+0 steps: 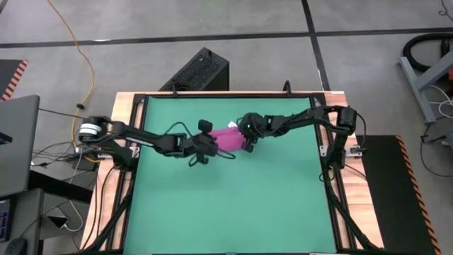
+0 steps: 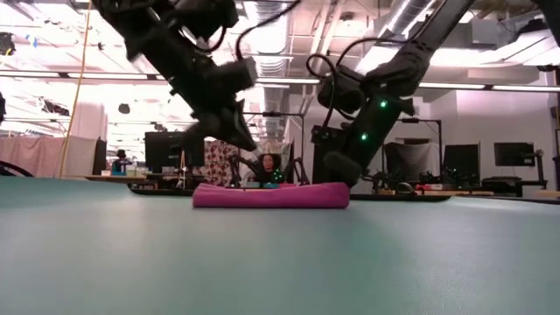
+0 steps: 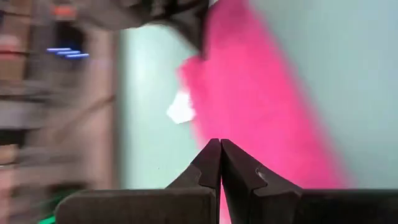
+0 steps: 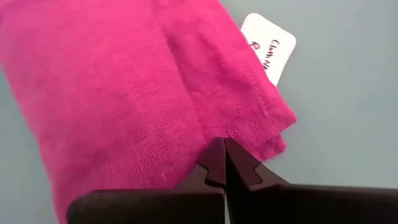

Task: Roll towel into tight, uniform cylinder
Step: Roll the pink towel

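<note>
Magenta towel [image 1: 228, 138] between left end effector [image 1: 205, 147] and right end effector [image 1: 249, 139].

The magenta towel [image 1: 230, 138] lies in a low, loose roll between both grippers, its white tag [image 4: 268, 46] showing at one end.
</note>
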{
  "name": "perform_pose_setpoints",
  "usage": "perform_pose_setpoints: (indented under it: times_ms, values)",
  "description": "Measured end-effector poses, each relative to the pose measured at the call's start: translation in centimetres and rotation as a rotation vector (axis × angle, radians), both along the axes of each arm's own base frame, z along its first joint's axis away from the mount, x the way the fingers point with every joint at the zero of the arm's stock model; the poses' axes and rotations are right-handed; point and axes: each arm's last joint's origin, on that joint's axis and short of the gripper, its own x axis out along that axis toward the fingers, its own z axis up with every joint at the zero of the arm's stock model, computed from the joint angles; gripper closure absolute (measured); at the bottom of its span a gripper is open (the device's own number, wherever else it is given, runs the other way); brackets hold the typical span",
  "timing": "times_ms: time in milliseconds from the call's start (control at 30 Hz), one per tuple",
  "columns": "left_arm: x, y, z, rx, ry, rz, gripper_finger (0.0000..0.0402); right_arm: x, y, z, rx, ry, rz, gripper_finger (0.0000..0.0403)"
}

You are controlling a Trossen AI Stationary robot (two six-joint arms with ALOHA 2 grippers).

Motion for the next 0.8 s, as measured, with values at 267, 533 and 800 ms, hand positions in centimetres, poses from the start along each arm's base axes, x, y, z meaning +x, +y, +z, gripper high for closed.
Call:
perform_pose_setpoints:
  times_ms: [267,533,800]
  values:
    - [-2.3,-1.0,0.2,-0.229,-0.096,-0.027,0.0401,0.8,5.2,-0.2,0.021,-0.028,-0.126,0.0391]
    - [-6.6,-1.5,-2.1,-0.303,-0.277,0.009,0.0401,0.5,10.5,-0.1,0.026,-0.027,-0.123,0.0391]
    - [-8.8,-1.4,-1.8,-0.265,-0.371,-0.012,0.0398,-1.2,13.2,3.7,-0.022,-0.069,-0.038,0.0382]
